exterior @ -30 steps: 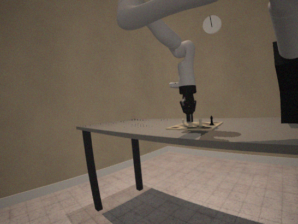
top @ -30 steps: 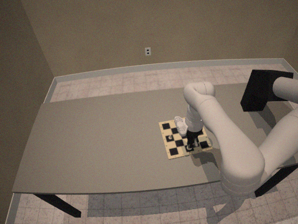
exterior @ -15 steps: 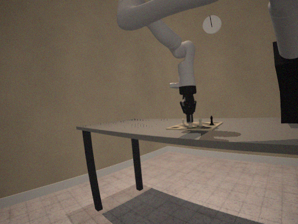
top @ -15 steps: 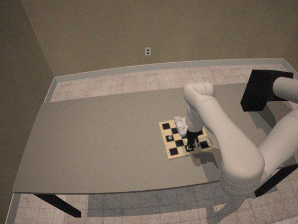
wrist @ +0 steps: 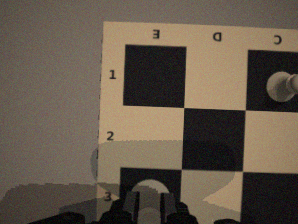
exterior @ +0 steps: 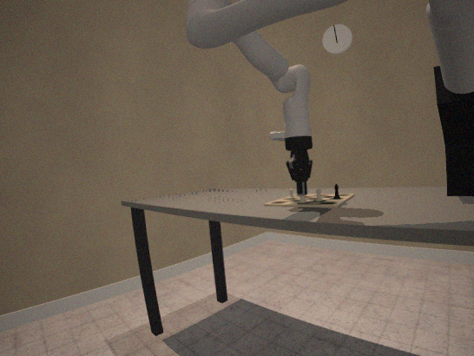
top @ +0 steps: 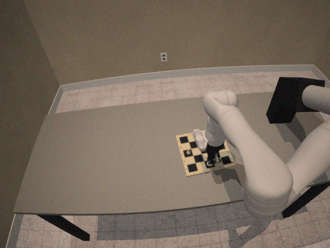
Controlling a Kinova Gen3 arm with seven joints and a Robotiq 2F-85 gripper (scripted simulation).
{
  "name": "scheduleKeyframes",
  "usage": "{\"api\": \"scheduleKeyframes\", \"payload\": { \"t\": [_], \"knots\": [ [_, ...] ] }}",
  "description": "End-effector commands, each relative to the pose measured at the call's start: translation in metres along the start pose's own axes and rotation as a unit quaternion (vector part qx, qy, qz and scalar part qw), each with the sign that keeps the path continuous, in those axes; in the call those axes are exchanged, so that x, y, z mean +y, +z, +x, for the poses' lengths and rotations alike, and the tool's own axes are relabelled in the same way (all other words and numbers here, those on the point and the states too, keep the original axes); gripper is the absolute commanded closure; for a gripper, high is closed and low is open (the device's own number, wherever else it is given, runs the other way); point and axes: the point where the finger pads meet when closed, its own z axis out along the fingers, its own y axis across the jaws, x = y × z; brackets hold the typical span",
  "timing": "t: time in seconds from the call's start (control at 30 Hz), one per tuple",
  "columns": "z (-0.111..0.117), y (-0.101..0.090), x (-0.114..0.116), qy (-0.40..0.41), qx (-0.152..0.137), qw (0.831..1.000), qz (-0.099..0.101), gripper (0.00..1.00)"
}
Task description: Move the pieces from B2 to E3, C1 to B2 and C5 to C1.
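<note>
Arm bent at elbow; wrist upright; hand (top: pixel 212 163) (exterior: pixel 301 193) (wrist: pixel 149 200) pointing down, fingers nearly together.

Wrist (top: pixel 215 133) (exterior: pixel 297 117) angle differs very slightly from a second ago; any other shift too small to tell.
</note>
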Motion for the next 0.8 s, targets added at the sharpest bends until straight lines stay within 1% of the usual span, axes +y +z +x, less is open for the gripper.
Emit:
{"api": "scheduleKeyframes", "payload": {
  "t": [0.0, 0.4, 0.43, 0.5, 0.53, 0.67, 0.7, 0.77],
  "knots": [
    [0.0006, -0.0008, 0.0003, 0.0, 0.001, 1.0, 0.0, 1.0],
    [0.0006, -0.0008, 0.0003, 0.0, 0.001, 1.0, 0.0, 1.0],
    [0.0006, -0.0008, 0.0003, 0.0, 0.001, 1.0, 0.0, 0.92],
    [0.0006, -0.0008, 0.0003, 0.0, 0.001, 1.0, 0.0, 0.92],
    [0.0006, -0.0008, 0.0003, 0.0, 0.001, 1.0, 0.0, 0.84],
    [0.0006, -0.0008, 0.0003, 0.0, 0.001, 1.0, 0.0, 0.84],
    [0.0006, -0.0008, 0.0003, 0.0, 0.001, 1.0, 0.0, 0.75],
    [0.0006, -0.0008, 0.0003, 0.0, 0.001, 1.0, 0.0, 0.75]
  ]
}}
